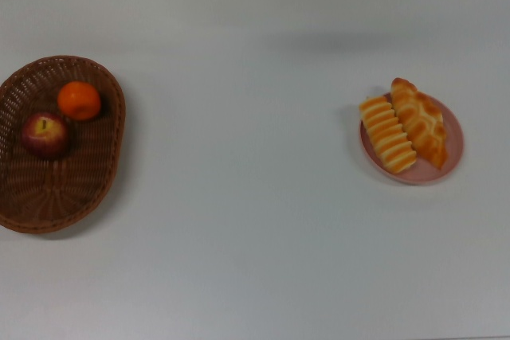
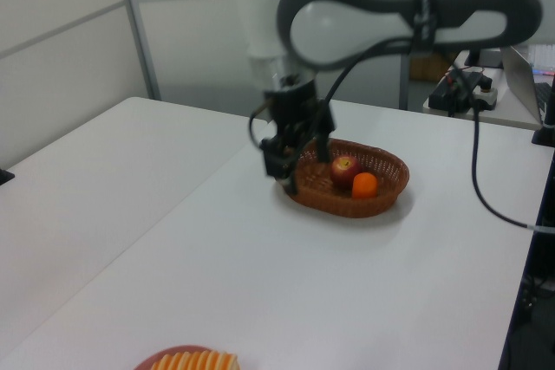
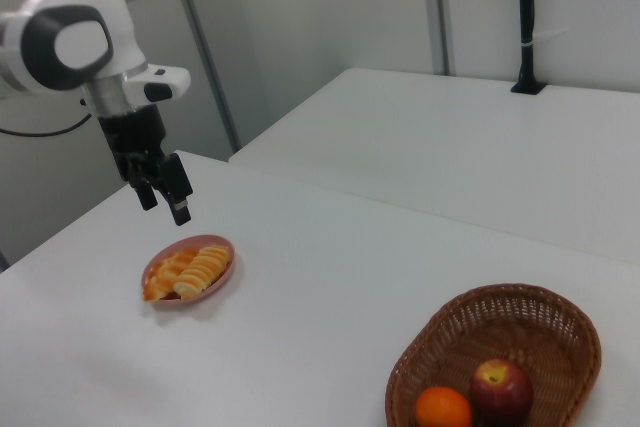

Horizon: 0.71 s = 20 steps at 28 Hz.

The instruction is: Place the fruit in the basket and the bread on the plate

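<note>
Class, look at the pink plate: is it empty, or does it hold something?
It holds something. The pink plate carries both breads side by side: the striped roll and the braided loaf. The gripper hangs clear of it, empty.

Open, empty tool (image 3: 164, 198) above table, behind plate (image 3: 158, 269) of bread (image 3: 201, 268).
</note>
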Available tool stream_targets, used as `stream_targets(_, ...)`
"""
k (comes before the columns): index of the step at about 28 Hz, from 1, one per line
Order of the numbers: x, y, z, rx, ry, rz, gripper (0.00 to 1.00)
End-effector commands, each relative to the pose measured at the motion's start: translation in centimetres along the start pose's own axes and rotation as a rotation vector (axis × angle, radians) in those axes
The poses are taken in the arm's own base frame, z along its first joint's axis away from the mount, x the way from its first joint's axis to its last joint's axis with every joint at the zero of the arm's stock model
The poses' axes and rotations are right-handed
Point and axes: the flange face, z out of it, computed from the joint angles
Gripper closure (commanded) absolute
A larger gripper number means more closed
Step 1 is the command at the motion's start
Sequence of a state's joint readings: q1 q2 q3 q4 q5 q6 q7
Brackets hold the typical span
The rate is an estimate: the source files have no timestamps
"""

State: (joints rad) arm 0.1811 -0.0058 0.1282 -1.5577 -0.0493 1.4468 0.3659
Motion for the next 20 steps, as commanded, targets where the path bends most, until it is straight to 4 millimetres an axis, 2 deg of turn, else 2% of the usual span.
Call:
stream_targets(1,-0.9,5.9,-0.2,0.008,-0.069,0.091,0.00)
stream_targets(3,-0.2,8.6,-0.3,0.020,-0.064,0.121,0.00)
stream_targets(4,0.1,9.0,-0.1,0.025,-0.064,0.107,0.00)
stream_targets(7,0.7,9.1,-0.3,0.054,-0.027,0.045,0.00)
stream_targets(11,2.2,10.5,0.6,0.097,0.042,0.030,0.00)
stream_targets(14,3.4,11.7,1.9,0.106,0.084,0.017,0.00)
stream_targets(17,3.8,11.5,2.6,0.105,0.109,-0.013,0.00)
stream_targets(20,5.7,12.3,3.8,0.112,0.135,-0.019,0.00)
